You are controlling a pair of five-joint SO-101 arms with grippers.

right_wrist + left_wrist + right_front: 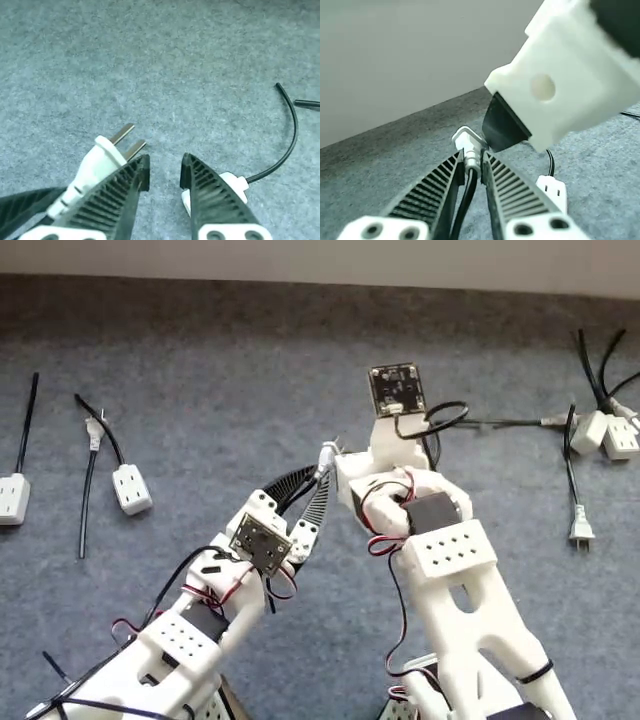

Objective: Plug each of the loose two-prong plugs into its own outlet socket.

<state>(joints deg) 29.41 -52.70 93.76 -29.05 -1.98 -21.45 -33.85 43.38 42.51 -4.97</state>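
A white two-prong plug point(467, 141) sits between the black ribbed fingers of my left gripper point(475, 160), which is shut on it where the black cord leaves. In the high view this plug point(328, 454) is held mid-table above the carpet by the left gripper point(322, 472), right against the right arm's white wrist point(360, 480). My right gripper point(165, 167) is open and holds nothing. The held plug point(107, 152) is just beside one of its fingers, prongs pointing away. A white outlet socket point(235, 182) with a black cord lies on the carpet partly under the other finger.
Two white sockets point(132, 490) point(12, 498) and a loose plug point(93, 430) lie at the far left. At the far right lie a joined socket pair point(610, 435) and another loose plug point(581, 530). Grey carpet point(220, 390) runs to the wall.
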